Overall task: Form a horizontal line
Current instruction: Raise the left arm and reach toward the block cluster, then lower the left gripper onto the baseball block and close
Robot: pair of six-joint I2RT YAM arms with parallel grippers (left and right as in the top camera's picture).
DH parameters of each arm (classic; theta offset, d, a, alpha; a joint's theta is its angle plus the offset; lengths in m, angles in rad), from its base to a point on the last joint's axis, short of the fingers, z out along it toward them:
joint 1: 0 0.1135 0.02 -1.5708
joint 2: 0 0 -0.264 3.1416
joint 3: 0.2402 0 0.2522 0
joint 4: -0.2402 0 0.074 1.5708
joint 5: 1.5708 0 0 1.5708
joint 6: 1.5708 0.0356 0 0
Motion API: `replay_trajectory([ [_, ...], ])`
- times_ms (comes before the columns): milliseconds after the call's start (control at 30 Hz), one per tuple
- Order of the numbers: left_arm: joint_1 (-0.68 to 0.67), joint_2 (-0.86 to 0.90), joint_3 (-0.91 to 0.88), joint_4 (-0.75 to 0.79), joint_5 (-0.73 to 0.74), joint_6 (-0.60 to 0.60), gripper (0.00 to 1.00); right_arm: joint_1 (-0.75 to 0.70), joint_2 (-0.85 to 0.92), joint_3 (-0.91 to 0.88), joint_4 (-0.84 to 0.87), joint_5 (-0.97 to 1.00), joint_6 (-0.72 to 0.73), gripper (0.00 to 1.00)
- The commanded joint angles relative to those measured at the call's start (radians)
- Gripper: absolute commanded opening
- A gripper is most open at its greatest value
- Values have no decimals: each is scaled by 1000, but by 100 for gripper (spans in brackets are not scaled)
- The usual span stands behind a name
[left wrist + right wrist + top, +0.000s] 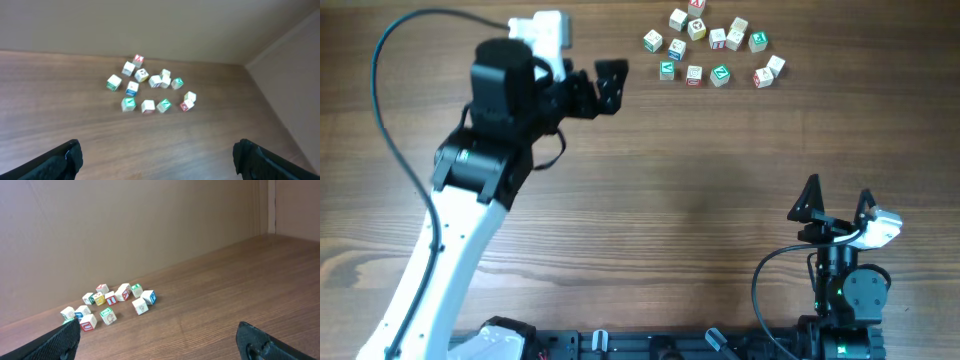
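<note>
Several small whitish letter cubes (694,75) lie in a loose cluster at the table's far right, most of them apart; no horizontal line of touching cubes shows in any view. My left gripper (605,88) hovers just left of the cluster, pointing at it, jaws open and empty. Its wrist view shows the cubes (148,106) ahead, beyond the open left gripper (157,150). My right gripper (837,200) stands open near the front right, far from the cubes. In the right wrist view the cubes (108,316) lie ahead to the left of the open right gripper (158,327).
The wooden table (670,200) stretches between the two arms. A plain wall (150,25) rises right behind the cubes. The left arm's white link (450,260) and black cable (380,110) cross the table's left side.
</note>
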Motion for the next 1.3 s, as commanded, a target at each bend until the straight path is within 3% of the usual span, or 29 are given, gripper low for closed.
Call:
replay_trajectory([
  [0,-27,127,143,-36,-6,-1,100,-8,0,-1,5,-16,-8,100],
  [333,-105,452,438,-64,-25,55,100,-8,0,-1,5,-16,-8,100],
  [667,-119,752,587,-3,-71,40,99,-8,0,-1,5,-16,-8,100],
  [933,-156,1000,842,-14,-127,41,99,-8,0,-1,5,-16,-8,100],
  [1267,-156,1177,982,-26,-146,86,95,-8,0,-1,5,-16,-8,100],
])
